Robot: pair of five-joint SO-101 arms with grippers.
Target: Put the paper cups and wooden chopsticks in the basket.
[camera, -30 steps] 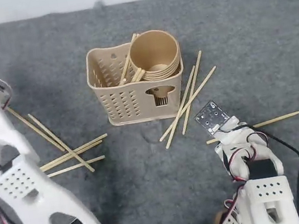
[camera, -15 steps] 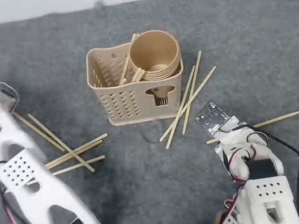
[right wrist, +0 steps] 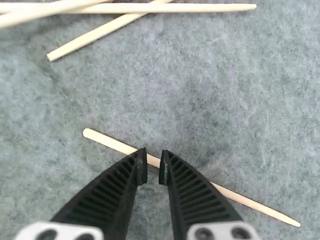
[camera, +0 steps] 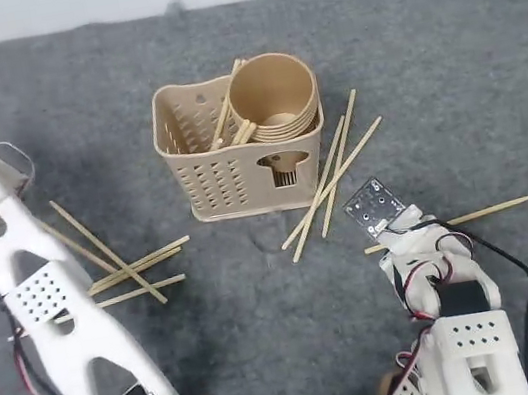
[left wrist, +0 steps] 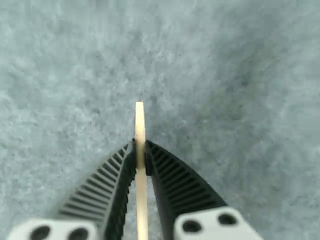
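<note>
Your cups are done: the stack of paper cups sits inside the basket at the centre of the high view, filling its right half. A few stowed chopsticks lean beside it in the left half.

The chopsticks are the unfinished part, and most of them appear to lie loose on the worktop. There is a crossed pile at left, a fanned group just right of the basket, and a single stick at lower right.

Your left tool is clenched on a held chopstick. That arm is at the far left, well apart from the basket. Your right tool is released, jaws a crack apart over the single stick, gripping nothing.
</note>
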